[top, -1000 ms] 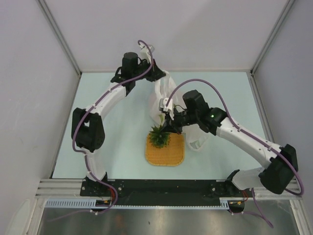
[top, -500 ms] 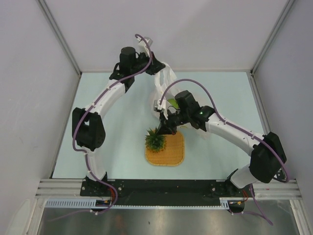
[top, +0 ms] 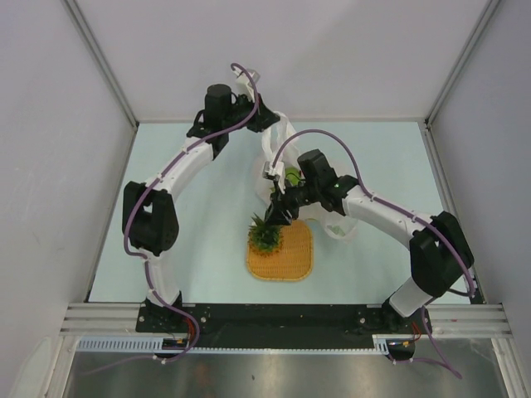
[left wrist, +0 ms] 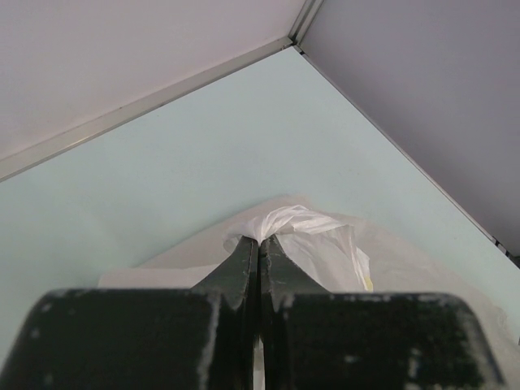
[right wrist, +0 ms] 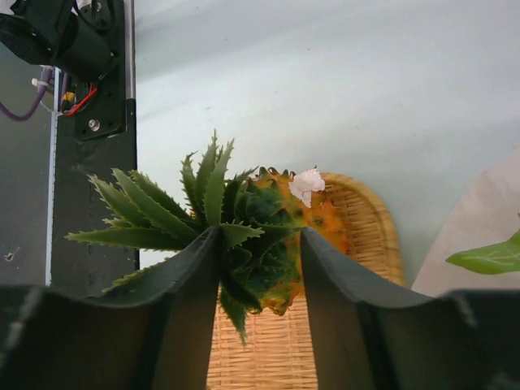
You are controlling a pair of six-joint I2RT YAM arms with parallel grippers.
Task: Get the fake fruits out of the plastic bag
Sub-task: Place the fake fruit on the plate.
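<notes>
The pineapple, one of the fake fruits, lies on the far left corner of the woven orange mat. In the right wrist view its green crown and orange body sit between the spread fingers of my right gripper, which is open well above the mat. My left gripper is shut on a bunched handle of the white plastic bag and holds it up at the back. The bag hangs behind the right gripper, with a green piece showing inside it.
A loose loop of the bag lies on the pale table to the right of the mat. The black base rail runs behind the pineapple's crown in the right wrist view. Grey enclosure walls stand on the left, right and back.
My right gripper's jaws have spread apart around the pineapple, which now rests on the mat's corner. The right arm has swung left. The left gripper has stayed shut on the bag.
</notes>
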